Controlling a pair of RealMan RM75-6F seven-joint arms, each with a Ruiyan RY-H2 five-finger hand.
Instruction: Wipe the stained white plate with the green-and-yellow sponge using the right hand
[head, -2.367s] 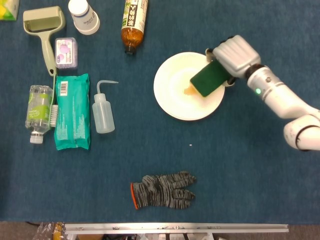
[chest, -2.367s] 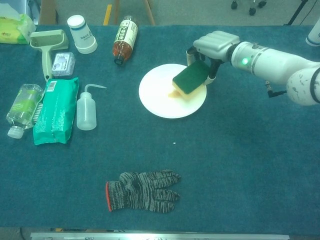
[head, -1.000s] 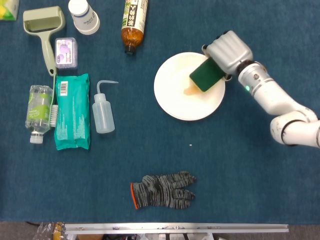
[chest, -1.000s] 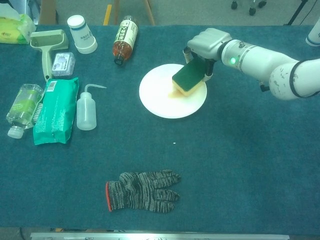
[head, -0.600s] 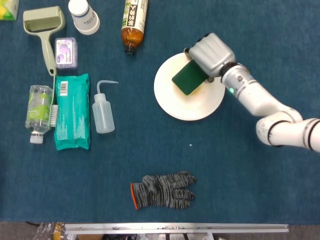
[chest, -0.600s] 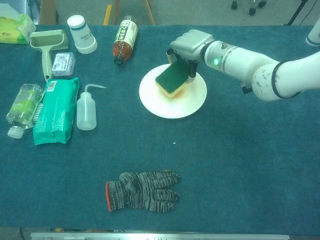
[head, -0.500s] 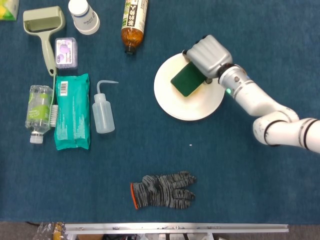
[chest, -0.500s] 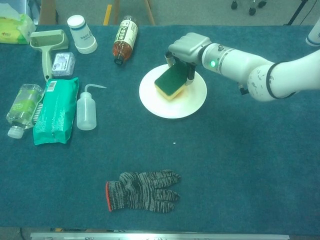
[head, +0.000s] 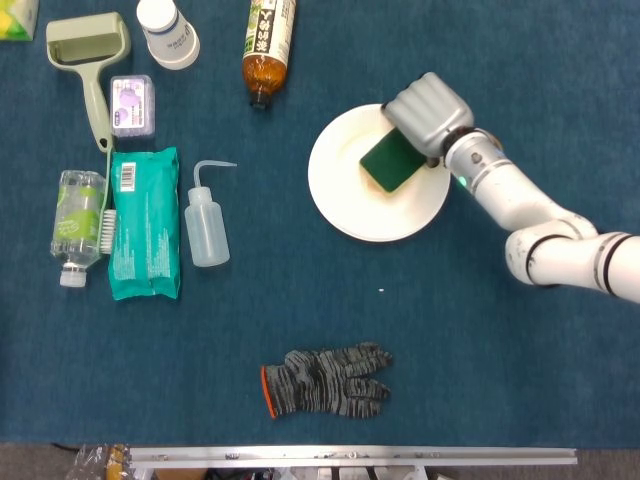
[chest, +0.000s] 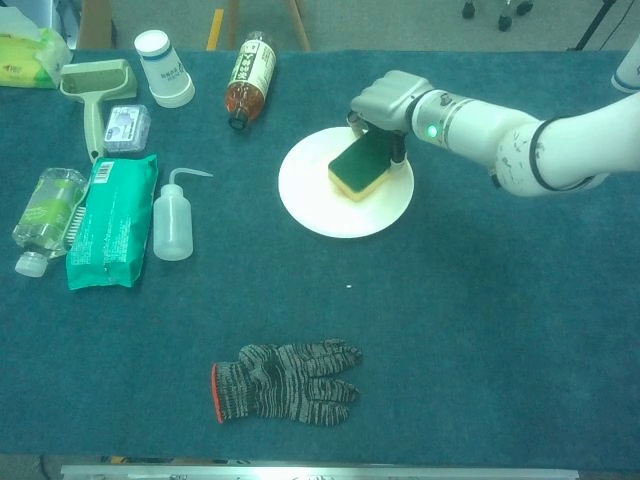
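Sponge (chest: 360, 164) gripped by right hand (chest: 388, 98), green side up, pressed on plate (chest: 320, 205).

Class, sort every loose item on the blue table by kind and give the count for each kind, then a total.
Bottles: 3 (tea bottle, squeeze bottle, clear bottle)
Cup: 1
Lint roller: 1
Small box: 1
Green packet: 1
Glove: 1
Plate: 1
Sponge: 1
Yellow pack at the corner: 1
Brush: 1
Total: 12
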